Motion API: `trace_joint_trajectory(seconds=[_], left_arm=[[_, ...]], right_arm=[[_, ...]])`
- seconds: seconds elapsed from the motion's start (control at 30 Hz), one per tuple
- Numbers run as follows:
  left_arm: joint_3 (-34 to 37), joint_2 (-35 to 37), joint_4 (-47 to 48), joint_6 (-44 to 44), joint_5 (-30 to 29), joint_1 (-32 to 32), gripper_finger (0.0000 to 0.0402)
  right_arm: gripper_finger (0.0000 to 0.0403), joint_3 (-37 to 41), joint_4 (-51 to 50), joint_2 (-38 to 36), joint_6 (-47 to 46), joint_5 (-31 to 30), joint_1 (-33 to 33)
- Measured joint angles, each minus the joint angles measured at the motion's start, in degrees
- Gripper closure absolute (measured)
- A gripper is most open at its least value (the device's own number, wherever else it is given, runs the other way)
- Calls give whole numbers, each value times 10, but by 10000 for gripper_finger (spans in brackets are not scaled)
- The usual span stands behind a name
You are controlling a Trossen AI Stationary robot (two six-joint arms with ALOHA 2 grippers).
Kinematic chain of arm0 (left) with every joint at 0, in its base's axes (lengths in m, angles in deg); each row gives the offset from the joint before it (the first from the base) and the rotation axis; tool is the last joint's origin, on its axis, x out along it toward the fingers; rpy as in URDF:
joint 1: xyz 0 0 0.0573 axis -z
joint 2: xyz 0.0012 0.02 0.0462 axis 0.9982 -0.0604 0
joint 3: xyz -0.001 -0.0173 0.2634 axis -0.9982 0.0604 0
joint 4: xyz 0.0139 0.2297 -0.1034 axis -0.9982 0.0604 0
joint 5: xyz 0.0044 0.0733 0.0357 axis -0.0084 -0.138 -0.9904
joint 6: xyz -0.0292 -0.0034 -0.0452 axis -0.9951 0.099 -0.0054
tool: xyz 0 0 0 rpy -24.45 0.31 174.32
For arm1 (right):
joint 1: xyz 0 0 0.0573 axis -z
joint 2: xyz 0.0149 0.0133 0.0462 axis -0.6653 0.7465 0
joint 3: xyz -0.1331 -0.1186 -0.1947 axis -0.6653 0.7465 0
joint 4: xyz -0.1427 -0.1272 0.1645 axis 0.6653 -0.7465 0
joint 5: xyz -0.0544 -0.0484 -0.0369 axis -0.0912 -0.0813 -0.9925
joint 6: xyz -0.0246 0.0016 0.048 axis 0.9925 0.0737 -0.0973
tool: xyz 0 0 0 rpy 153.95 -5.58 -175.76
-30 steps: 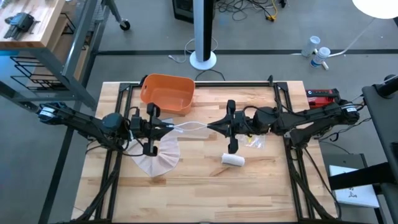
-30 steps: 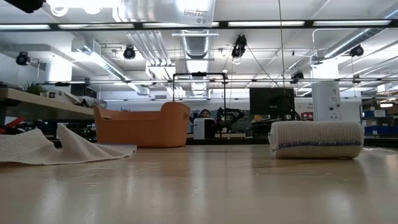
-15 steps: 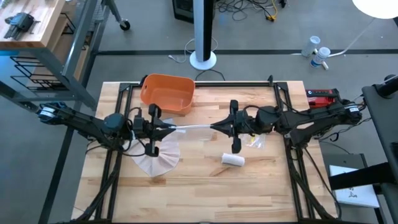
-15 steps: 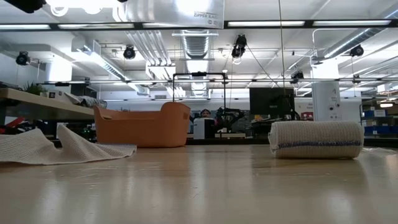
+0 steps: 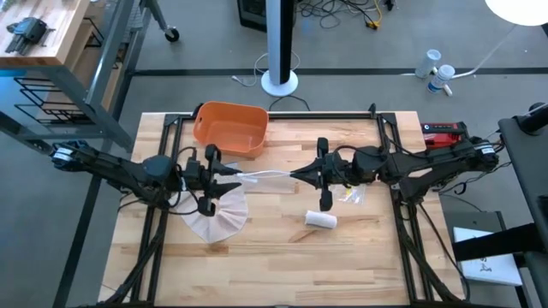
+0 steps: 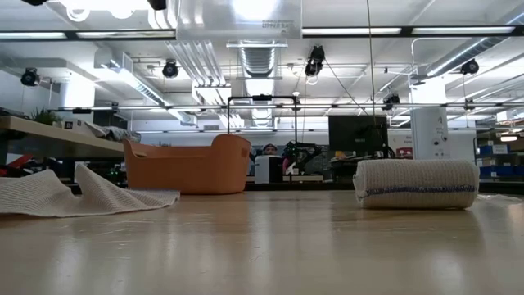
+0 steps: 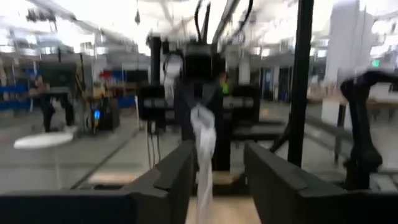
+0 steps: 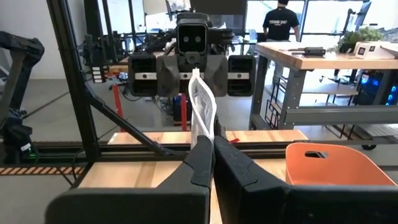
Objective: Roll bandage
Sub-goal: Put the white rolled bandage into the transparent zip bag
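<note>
A clear plastic zipper bag is held (image 5: pixel 267 176) above the table between my two grippers. An unrolled bandage lies fanned out in a heap (image 5: pixel 218 214) on the table, also showing in the low view (image 6: pixel 74 192). My right gripper (image 5: pixel 298 175) is shut on the bag near the table's middle. My left gripper (image 5: pixel 235 177) faces it from the left and is open (image 7: pixel 214 168); the bag (image 7: pixel 204 149) passes between its fingers, close to one of them. A second bandage, rolled up (image 5: pixel 321 219), lies on its side on the table (image 6: pixel 416 184). My right gripper pinches the bag (image 8: pixel 202 112) between its two fingers, which come level from the table's right side. The bag stands out past the fingertips toward the left gripper, clear of the table. My left gripper: I cannot tell whether a finger (image 7: pixel 177 177) touches the bag.
An orange basket (image 5: pixel 231 128) stands at the far left of the table. A clear plastic wrapper (image 5: pixel 351 195) lies under the right arm. A red and black tool (image 5: pixel 443 131) sits at the far right edge. The nearest part of the wooden table (image 5: pixel 282 265) is bare.
My right gripper has shifted slightly toward the table's right edge with the plastic bag. The bag between the grippers, first a loose wide loop, has been drawn narrower and straighter. The heap and the roll have stayed in place.
</note>
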Motion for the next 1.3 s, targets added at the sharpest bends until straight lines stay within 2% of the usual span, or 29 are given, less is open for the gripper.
trace_joint_trajectory(seconds=[0.23,0.43,0.7,1.3], left_arm=[[-60,-8,146,-7,-12,0,217],[-93,-14,218,-7,-12,0,218],[-95,-18,220,-7,-13,0,261],[-95,-42,206,-9,-14,0,390]], right_arm=[[403,0,-33,-10,-5,0,0],[403,0,-49,-11,-5,0,0],[403,0,-60,-12,-5,0,0],[403,0,-77,-12,2,0,0]])
